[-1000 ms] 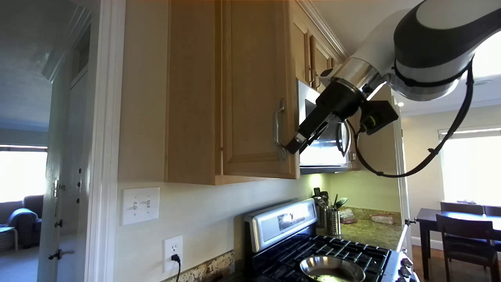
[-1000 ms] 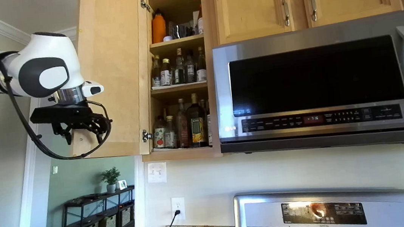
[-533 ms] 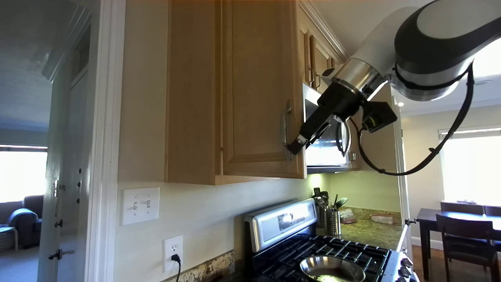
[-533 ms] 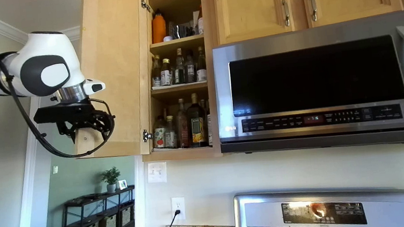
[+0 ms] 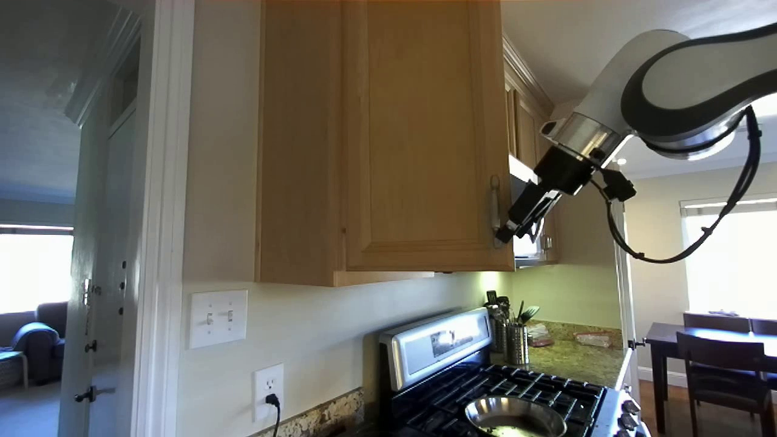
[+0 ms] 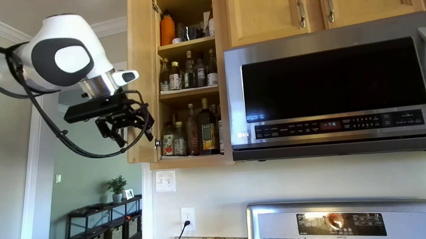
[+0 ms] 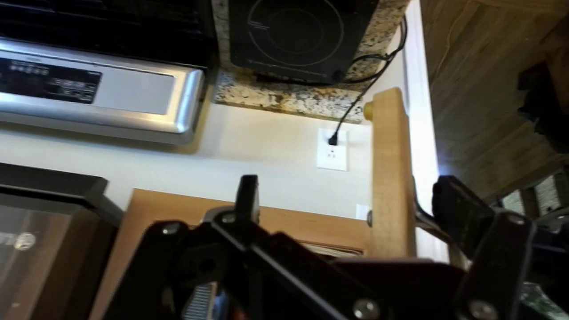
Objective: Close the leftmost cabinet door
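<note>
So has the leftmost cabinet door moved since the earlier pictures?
Yes: in an exterior view, the leftmost cabinet door has swung to picture right, toward the fixed microwave, but it is still open.

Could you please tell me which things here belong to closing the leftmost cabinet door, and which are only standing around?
For the job:
leftmost cabinet door
its handle
gripper

Only standing around:
bottles on the shelves
microwave
stove
pan
hot plate
</note>
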{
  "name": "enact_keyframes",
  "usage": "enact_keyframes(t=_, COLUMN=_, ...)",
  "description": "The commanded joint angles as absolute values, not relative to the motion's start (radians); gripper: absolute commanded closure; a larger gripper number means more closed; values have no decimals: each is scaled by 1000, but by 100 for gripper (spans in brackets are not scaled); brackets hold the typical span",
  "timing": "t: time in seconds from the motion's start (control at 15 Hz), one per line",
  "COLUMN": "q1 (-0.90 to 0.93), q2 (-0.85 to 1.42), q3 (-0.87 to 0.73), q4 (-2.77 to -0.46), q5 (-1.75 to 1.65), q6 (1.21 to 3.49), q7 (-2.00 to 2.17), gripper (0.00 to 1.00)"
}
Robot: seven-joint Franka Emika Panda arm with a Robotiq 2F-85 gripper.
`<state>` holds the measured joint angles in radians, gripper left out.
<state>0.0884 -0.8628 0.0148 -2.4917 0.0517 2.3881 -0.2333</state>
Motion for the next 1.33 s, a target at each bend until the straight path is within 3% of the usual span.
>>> enact_keyframes(t=0.0, q1=-19, q2=-835, q3=8, q4=-2470, q5=-17, q6=2463, q7=-131, gripper=0)
enact_keyframes(t=0.27, q1=-126, q2=-830, q3=56, q4=-2460, q5=-109, q6=2462, q7=-52, gripper=0)
enact_keyframes(t=0.73, q1=-50, q2=-886, q3=90, q4=-2429, q5=-245, q6=2006, q7=-167, gripper=0)
enact_keyframes(t=0.8, q1=-17, q2=-889, q3=90, q4=-2417, q5=-231, q6=1938, q7=-194, gripper=25)
enact_keyframes(t=0.93, q1=39, q2=-894, q3=88, q4=-2397, q5=-207, q6=1876, q7=-214, gripper=33)
enact_keyframes(t=1.27, q1=111, q2=-890, q3=103, q4=-2374, q5=-140, q6=2004, q7=-115, gripper=67)
